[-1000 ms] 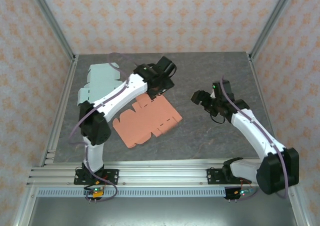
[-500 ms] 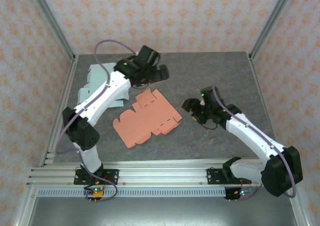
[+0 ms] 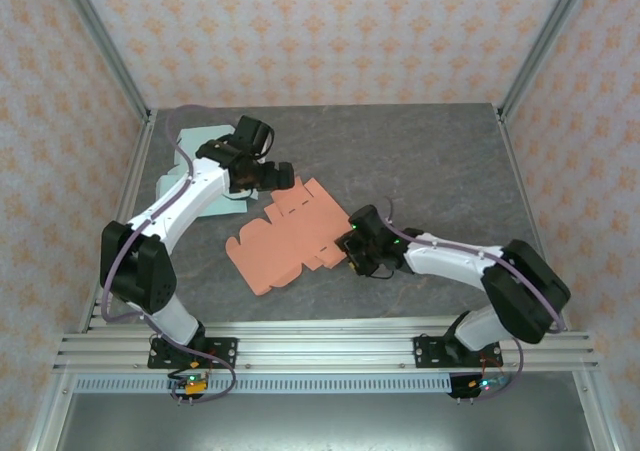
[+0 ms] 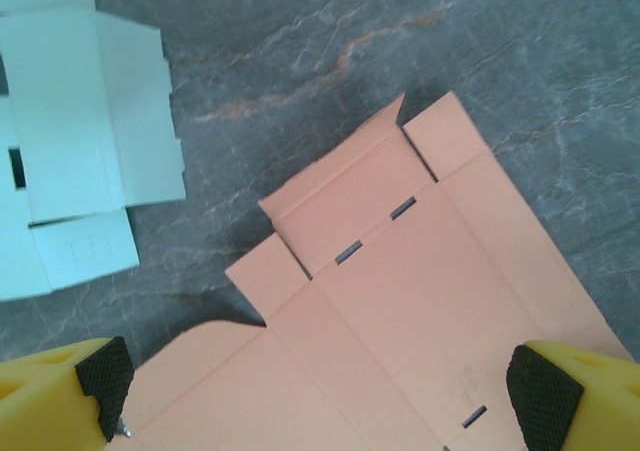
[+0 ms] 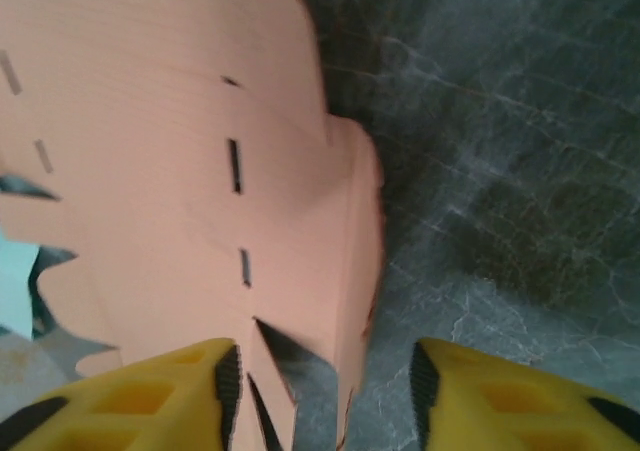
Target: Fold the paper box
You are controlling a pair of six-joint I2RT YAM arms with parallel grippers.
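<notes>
The flat salmon-orange die-cut paper box blank (image 3: 295, 236) lies unfolded about the middle of the grey marbled bench (image 3: 440, 161), a little toward the left and near edges and turned at an angle to them. The left wrist view shows its crease lines, short slots and small end flaps (image 4: 400, 311), the middle flap tilted up a little. The right wrist view shows its right-hand margin (image 5: 170, 171) blurred, with the outermost flap edge lifted slightly off the surface.

The right gripper (image 3: 353, 247) sits low at the blank's right corner. Its jaws stand part-way apart and straddle the lifted flap edge (image 5: 325, 381). The black pads (image 5: 228, 376) are on either side of the paper, with a clear gap between them - not pressed together on it. Whether either pad touches the paper cannot be told.

The left gripper (image 3: 283, 179) hangs above the blank's far-left end, jaws spread wide and holding nothing (image 4: 320, 386). Its yellow fingers with black pads (image 4: 100, 376) frame the sheet below without touching it.

A second flat blank - pale blue-green paper, also die-cut (image 3: 198, 139) - lies toward the far left corner of the bench, close to the left edge. It is just beside the orange blank, with a strip of bare bench between them (image 4: 70, 161). The left arm (image 3: 190, 196) crosses above part of it.
</notes>
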